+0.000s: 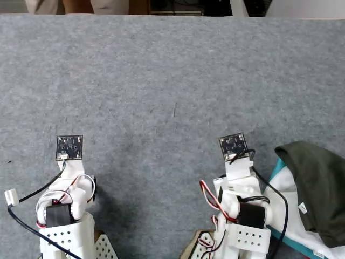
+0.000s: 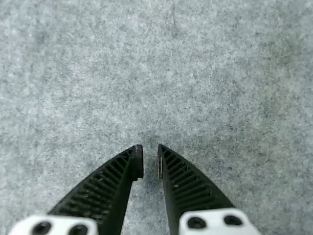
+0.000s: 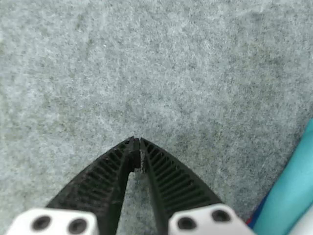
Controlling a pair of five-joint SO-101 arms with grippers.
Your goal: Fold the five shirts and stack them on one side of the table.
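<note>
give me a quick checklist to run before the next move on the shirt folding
1. Left gripper empty: ok, tips a slim gap apart with nothing between them.
2. Right gripper empty: ok, tips together over the grey felt table.
3. Stack at one side: ok, dark green shirt on top, white shirt and teal shirt beneath, beside the right arm.
4. All five shirts stacked: cannot tell, three layers show and the stack runs past the picture's edge.
5. Top shirt folded neatly: cannot tell.

Both arms sit retracted, side by side. The left gripper (image 2: pixel 150 161) points downward, a narrow gap between its tips. The right gripper (image 3: pixel 136 144) points downward, tips touching.
</note>
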